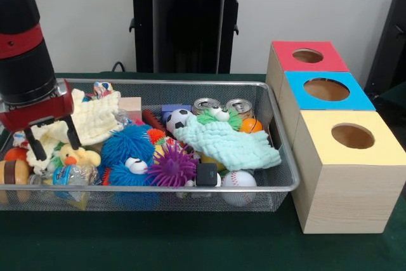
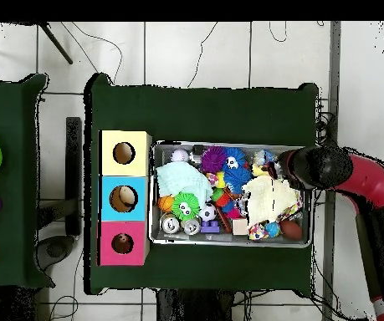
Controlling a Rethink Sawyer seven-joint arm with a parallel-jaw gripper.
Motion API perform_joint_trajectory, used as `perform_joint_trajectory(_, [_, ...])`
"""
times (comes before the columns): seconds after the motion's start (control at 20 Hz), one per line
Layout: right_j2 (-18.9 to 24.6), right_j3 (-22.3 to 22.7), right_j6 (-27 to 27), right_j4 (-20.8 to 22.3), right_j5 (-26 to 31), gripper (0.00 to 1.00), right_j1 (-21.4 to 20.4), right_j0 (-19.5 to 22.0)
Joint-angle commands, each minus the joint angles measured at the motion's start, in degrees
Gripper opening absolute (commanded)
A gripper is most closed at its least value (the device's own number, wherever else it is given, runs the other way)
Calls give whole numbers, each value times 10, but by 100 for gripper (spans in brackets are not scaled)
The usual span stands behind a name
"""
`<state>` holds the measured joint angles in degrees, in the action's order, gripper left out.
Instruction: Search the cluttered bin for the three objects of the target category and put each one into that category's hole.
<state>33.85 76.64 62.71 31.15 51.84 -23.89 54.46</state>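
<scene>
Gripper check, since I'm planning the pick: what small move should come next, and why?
Probably a short descent onto the yellow duck. The gripper hangs open just above the bin's left end, over the pale yellow cloth, with the duck lying just below its fingers.

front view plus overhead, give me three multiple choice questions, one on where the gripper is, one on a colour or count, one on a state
1. Where is the gripper?
A. over the red-faced box
B. over the bin's end farthest from the boxes
C. off the table

2. What colour is the top of the middle box?
A. blue
B. green
C. white

3. How are the gripper's fingers?
A. clamped on a can
B. spread apart, holding nothing
C. hidden

Key: 1 B, it hangs above the bin by the yellow duck. 2 A, blue lies between the red and yellow tops. 3 B, both black fingers show with a gap between them.
</scene>
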Motion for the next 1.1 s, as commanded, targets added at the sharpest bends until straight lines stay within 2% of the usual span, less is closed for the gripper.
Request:
perform_joint_trajectory(0.05, [38,51,-155,43,-34,100,9,16])
perform_joint_trajectory(0.45, [33,83,-129,49,-52,100,-2,23])
perform_joint_trajectory(1.1, [34,108,-107,60,-75,100,3,34])
